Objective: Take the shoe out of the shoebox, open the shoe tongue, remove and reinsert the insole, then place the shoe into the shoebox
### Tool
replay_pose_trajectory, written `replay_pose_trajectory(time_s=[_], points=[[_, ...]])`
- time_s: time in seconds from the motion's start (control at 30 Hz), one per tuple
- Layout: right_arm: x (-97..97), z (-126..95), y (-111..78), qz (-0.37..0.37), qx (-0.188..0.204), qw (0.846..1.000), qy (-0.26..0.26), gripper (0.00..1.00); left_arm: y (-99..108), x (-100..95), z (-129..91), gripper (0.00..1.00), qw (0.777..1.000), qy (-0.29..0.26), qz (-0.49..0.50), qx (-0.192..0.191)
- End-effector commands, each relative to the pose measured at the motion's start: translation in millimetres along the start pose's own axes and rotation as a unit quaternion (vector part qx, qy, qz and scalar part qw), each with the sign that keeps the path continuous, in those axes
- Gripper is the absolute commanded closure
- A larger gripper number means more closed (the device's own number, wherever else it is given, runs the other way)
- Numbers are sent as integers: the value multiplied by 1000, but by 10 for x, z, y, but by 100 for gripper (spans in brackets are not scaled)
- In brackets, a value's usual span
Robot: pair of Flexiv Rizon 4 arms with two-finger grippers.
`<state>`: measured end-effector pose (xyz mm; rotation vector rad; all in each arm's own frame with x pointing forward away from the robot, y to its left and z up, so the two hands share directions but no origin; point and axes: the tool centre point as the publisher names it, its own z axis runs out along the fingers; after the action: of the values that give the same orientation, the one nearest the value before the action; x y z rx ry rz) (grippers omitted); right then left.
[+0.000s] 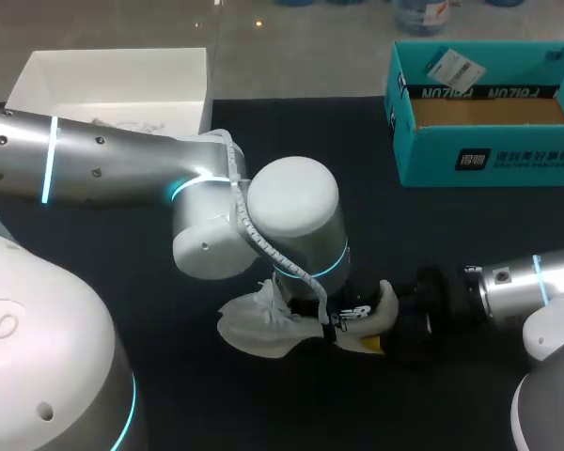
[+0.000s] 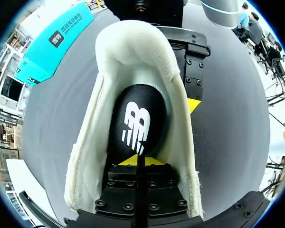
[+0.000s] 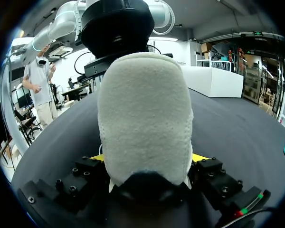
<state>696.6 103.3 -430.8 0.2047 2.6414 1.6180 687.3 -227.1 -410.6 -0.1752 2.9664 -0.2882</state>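
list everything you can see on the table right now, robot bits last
white shoe: 1, white, mid-table below the left arm's wrist
black insole: 1, black with a white logo, inside the shoe
teal cardboard shoebox: 1, teal with a brown floor, far right of the table, open, no shoe in it
white paper tag: 1, white, inside the shoebox by its back wall
white open box: 1, white, far left of the table
black table: 1, black, under everything
left gripper: 1, black with yellow tips, down in the shoe's opening at the insole
right gripper: 1, black with yellow tips, shut on the shoe's heel
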Motion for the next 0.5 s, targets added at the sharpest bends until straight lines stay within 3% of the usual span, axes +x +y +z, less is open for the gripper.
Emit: replay_pose_trajectory(time_s=[0.03, 0.5], points=[[13, 6, -4, 0, 3, 1000, 0, 100, 89, -118, -160, 100, 1000, 13, -5, 16], [13, 6, -4, 0, 3, 1000, 0, 100, 143, -202, -686, 100, 991, 80, -23, 108]])
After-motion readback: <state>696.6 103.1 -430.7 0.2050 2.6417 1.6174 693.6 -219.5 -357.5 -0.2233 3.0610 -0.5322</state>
